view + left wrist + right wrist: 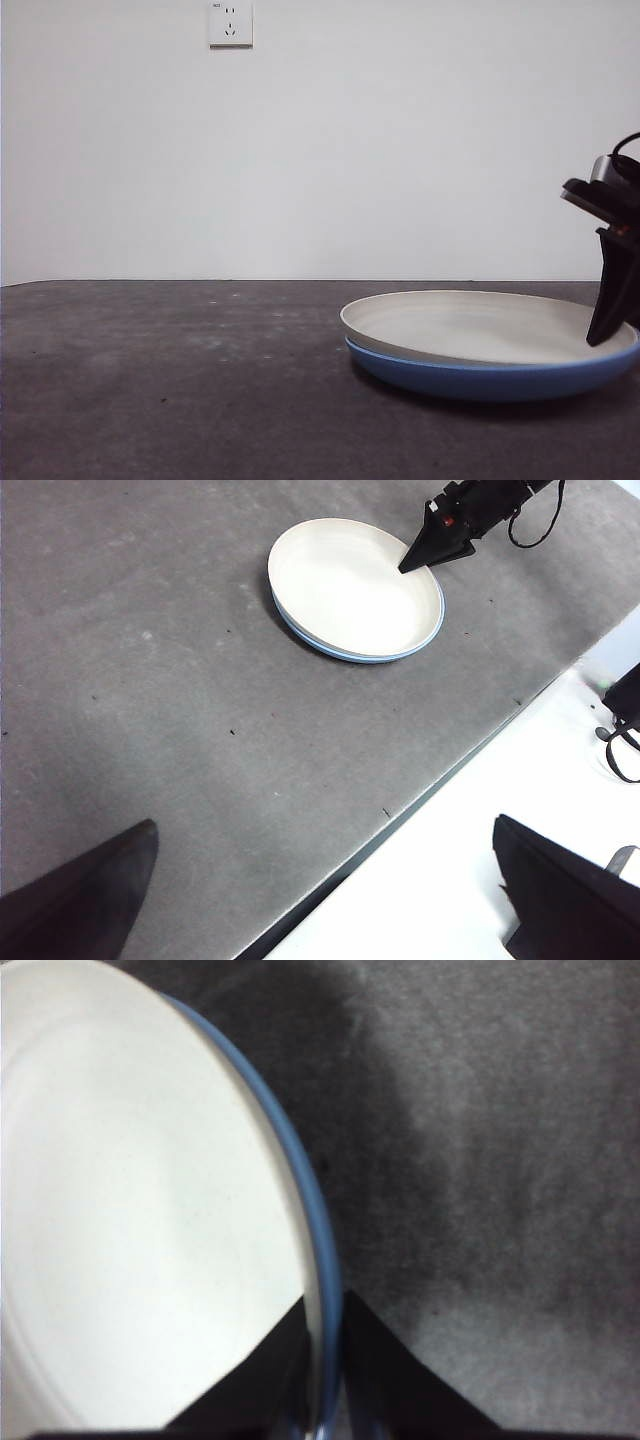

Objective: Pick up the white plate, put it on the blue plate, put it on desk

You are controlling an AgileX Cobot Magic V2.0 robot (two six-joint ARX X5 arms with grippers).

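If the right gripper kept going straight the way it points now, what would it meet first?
The right gripper already straddles the stacked rims: the white plate and blue plate come first, then probably the desk beneath.

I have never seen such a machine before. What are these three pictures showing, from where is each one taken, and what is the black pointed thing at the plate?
This is a robot with two arms at a desk; each arm ends in a black two-jawed claw. One picture comes from a low camera looking level across the desk. The other two come from cameras on the arms' wrists, looking down past each claw's own jaws.

On the desk a white plate lies stacked on a blue plate.

The black pointed thing is the right claw. Its jaws sit on either side of the plates' rims, nearly closed around them.

The left claw waits far from the plates, open and empty.
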